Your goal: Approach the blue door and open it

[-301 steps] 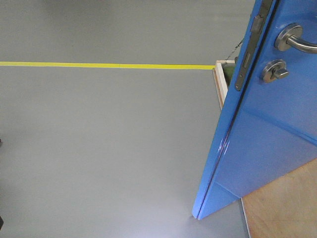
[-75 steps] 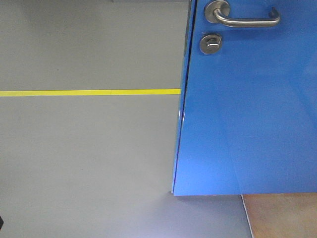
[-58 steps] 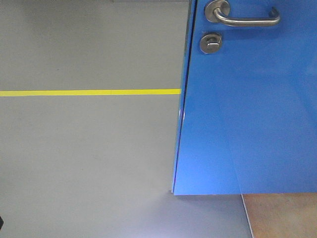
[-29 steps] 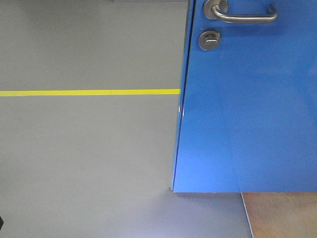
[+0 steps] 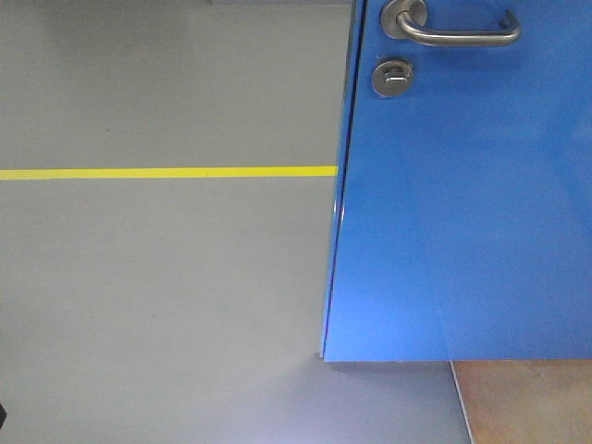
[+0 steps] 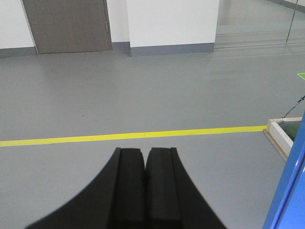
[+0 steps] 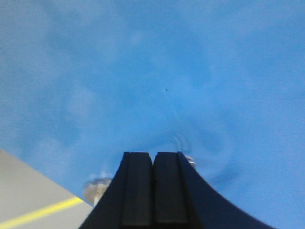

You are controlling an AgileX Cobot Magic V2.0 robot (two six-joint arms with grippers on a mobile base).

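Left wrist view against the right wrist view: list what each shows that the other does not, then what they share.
Only the left wrist view shows the open floor up to the far wall, a grey-brown door in it, and a white-framed box by the blue door's edge. Only the right wrist view shows the blue door's broad glossy face filling the frame, with faint reflections. Both show shut black fingers, the left gripper and the right gripper, holding nothing, plus some blue door, grey floor and the yellow line.

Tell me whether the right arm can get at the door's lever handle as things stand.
Probably yes. The right tool, shut and empty, faces the blue door with nothing in between; the lever handle is bare, but its distance from the tool can't be judged.
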